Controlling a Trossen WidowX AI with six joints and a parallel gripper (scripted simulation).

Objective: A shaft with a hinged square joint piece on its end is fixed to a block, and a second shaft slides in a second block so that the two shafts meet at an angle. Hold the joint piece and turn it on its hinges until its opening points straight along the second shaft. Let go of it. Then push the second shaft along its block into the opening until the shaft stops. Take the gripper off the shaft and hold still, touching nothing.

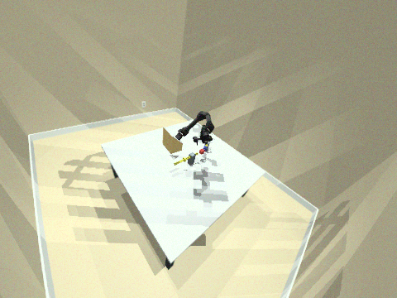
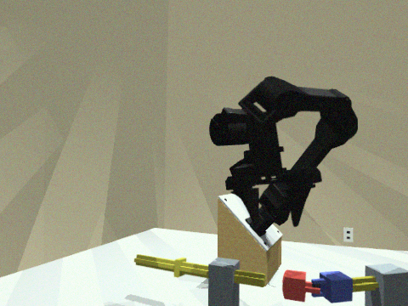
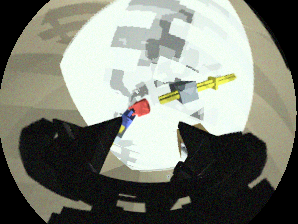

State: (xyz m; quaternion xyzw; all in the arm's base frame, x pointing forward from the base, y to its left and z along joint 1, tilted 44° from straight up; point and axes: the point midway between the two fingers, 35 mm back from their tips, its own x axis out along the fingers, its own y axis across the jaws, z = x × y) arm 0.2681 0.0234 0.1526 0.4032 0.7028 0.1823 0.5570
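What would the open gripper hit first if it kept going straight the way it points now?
Probably the red joint piece: in the wrist view it lies just ahead between the fingers of the empty, wide-open gripper, slightly to one side. Depth is unclear, so it might pass beside it and reach the white table.
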